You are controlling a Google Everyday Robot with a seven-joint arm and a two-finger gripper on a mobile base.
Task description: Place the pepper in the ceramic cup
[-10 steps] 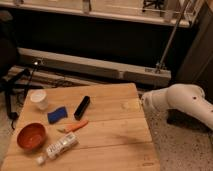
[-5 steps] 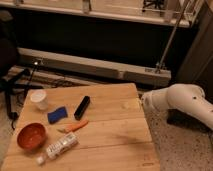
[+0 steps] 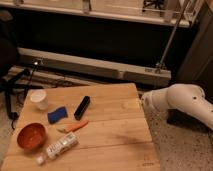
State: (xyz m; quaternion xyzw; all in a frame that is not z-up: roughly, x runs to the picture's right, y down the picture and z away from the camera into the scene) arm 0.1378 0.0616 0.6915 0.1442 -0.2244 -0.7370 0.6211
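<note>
nothing on the desk (image 3: 120, 135) has shifted over the last second: every object lies where it lay, and the white arm (image 3: 185, 100) stays parked off the right edge. the gripper (image 3: 146, 100) sits at the arm's left tip, just beside the desk's right side and well apart from all the things. its jaws stand wide and hold nothing. judging by this, the task has not really begun; the reach toward the pepper is not yet made.

the pepper (image 3: 75, 126) lies flat on the left half of the desk, its length slanting up to the right and its pale stem end to the left. a black bar (image 3: 82, 107) lies just beyond it on the far side and a blue pad (image 3: 57, 115) at its far left. the ceramic cup (image 3: 39, 99) stands upright near the far-left corner, apart from the pepper, with the blue pad roughly between them. a red-orange bowl (image 3: 31, 136) sits at the near left and a clear bottle (image 3: 59, 147) lies on its side near it.

the desk is pale wooden planks, its right half bare. beyond it run a long pale rail (image 3: 90, 65) low on a dark wall and a slanted metal pole (image 3: 170, 40). speckled floor (image 3: 180, 150) shows at the right.
</note>
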